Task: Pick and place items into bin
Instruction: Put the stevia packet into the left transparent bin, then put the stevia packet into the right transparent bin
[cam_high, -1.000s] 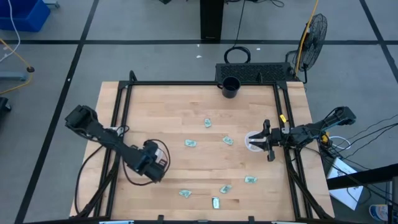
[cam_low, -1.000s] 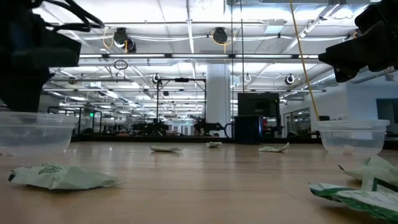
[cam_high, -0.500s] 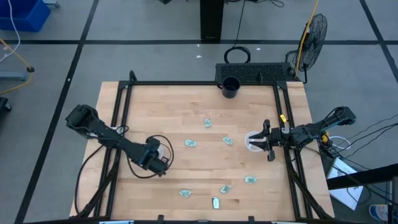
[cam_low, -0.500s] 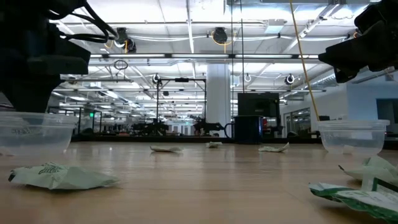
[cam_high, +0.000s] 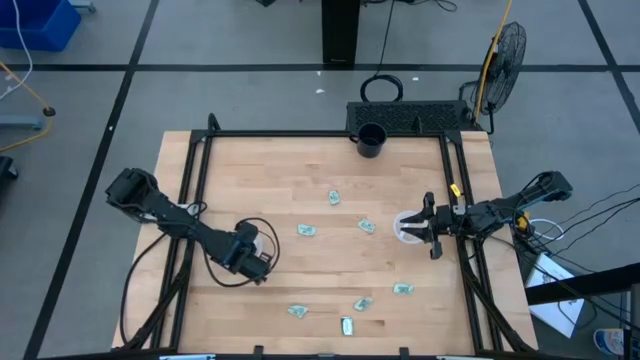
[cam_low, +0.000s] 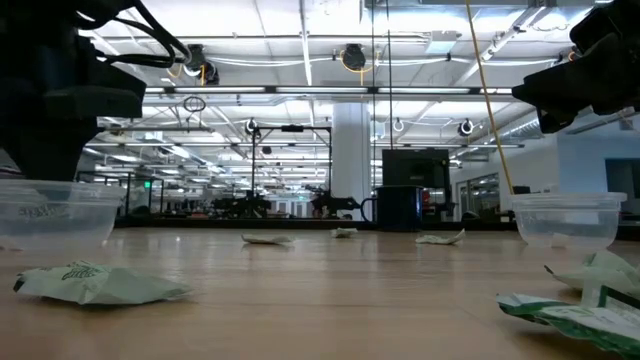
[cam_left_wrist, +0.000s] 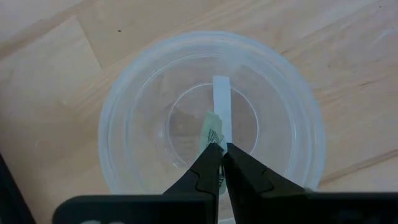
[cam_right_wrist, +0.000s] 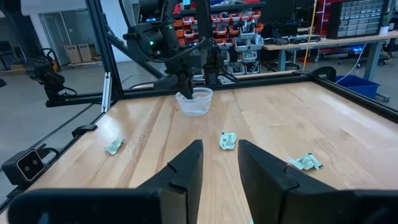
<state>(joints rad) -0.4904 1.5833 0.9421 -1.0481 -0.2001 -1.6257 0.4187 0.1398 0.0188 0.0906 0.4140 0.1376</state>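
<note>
Left gripper (cam_left_wrist: 221, 163) over clear cup (cam_left_wrist: 211, 118) at table's left, fingers pinched on green-white packet (cam_left_wrist: 212, 134) above cup's inside; print on packet unreadable. Right gripper (cam_right_wrist: 219, 163) at right, fingers apart, above second clear cup (cam_high: 408, 228). Other packets (cam_high: 306, 230) scattered mid-table. Light wood butcher-block table (cam_high: 290, 180), black frame. Black cup (cam_high: 370, 139) at far edge. Room: open workshop, ceiling lights, shelving.

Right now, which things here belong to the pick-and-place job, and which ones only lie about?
Job:
- loose green pieces on the table
- held piece in the shut left hand
- clear cup beneath it
- right hand, part open, above the second clear cup

Lying about:
- black cup
- fan
</note>
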